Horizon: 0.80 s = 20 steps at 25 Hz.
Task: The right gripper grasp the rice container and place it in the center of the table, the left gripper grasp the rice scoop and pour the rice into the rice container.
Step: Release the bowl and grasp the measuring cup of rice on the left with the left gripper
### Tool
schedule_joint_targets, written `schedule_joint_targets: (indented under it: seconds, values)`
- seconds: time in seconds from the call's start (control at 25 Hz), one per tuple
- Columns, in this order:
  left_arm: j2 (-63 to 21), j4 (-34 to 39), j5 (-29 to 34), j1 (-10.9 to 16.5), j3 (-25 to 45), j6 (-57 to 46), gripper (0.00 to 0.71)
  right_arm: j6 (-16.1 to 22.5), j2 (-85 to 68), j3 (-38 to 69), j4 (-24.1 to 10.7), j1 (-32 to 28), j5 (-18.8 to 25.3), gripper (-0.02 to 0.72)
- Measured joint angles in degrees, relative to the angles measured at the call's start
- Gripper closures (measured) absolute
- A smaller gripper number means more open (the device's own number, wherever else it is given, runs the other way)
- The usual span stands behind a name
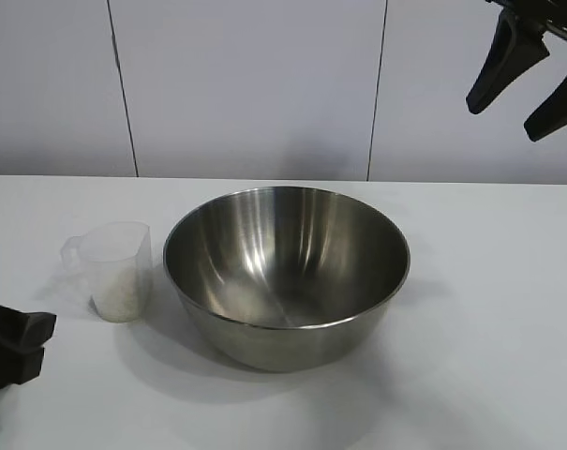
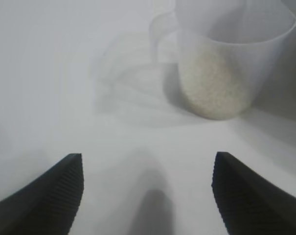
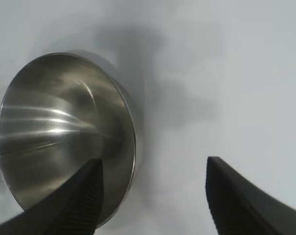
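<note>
Beside the bowl [image 1: 286, 272], the cup [image 1: 114, 270] of rice [image 1: 119, 292] looks light, thin-walled, tippable; best gripped by its handle; left end effector [image 1: 16, 345] spread, empty.

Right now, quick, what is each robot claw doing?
Left gripper: jaws open, holding nothing, near the clear plastic rice scoop.
Right gripper: jaws open, holding nothing, raised above the table.

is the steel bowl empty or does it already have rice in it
Empty. The rice container shows only bare shiny metal inside in both the exterior and right wrist views. The rice sits in the upright rice scoop beside it.
</note>
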Motion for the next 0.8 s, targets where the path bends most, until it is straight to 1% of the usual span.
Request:
schedule_joint_targets:
  seconds: [0.16,0.32,0.44,0.8]
  values:
    - [0.0,-0.5,-0.3,0.0,-2.3,0.0,0.177,0.0,0.0,0.0,0.0,0.0,0.0,0.281]
    - [0.0,-4.0,-0.5,0.0,-4.2,0.1,0.177,0.0,0.0,0.0,0.0,0.0,-0.1,0.281]
    - [0.0,-5.9,-0.6,0.0,-4.3,0.1,0.177,0.0,0.0,0.0,0.0,0.0,-0.2,0.281]
    - [0.5,-5.9,-0.6,0.0,-4.3,0.1,0.177,0.0,0.0,0.0,0.0,0.0,-0.4,0.281]
